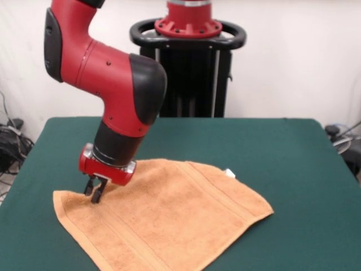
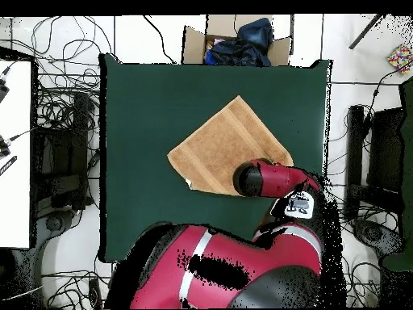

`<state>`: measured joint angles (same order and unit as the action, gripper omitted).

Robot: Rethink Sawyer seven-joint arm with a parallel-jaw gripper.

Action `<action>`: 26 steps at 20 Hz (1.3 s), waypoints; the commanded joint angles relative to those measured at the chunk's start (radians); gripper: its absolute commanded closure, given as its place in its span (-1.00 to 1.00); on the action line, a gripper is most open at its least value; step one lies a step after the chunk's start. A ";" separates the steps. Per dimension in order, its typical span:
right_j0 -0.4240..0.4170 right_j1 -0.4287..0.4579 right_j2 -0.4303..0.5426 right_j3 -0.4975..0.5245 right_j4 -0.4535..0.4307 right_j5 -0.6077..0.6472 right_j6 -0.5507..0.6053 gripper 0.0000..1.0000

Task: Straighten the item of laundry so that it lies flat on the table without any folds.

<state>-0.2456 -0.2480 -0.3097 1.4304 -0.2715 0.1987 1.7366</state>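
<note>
The item of laundry point(image 1: 169, 217), an orange-tan towel with woven border bands, lies spread out and nearly flat on the green table point(image 1: 282, 152), turned like a diamond. A small white tag point(image 1: 229, 173) sticks out at its far right edge. Its near edge runs off the bottom of the front view. My gripper point(image 1: 94, 193) stands on the towel's left corner, its dark fingers close together and their tips on the cloth; whether any cloth is pinched does not show. From overhead the towel point(image 2: 226, 145) sits at the table's point(image 2: 145, 121) middle right, and the arm's wrist point(image 2: 262, 178) hides the gripper.
A cardboard box point(image 2: 193, 40) holding dark blue cloth stands beyond the table's top edge in the overhead view. Cables and equipment lie on the floor at both sides. Bare green surface surrounds the towel, widest to the left in that view.
</note>
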 commanded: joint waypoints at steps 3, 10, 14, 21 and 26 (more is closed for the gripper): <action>-0.064 0.120 0.095 0.154 -0.115 0.188 -0.065 1.00; -0.071 0.086 0.101 0.174 -0.137 0.206 -0.064 1.00; -0.099 0.073 0.115 0.183 -0.154 0.192 -0.073 1.00; -0.139 0.072 0.164 0.171 -0.171 0.160 -0.071 -1.00; -0.135 0.062 0.192 0.159 -0.134 0.174 -0.041 -1.00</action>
<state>-0.3770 -0.2946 -0.2882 1.4917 -0.3654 0.2084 1.7366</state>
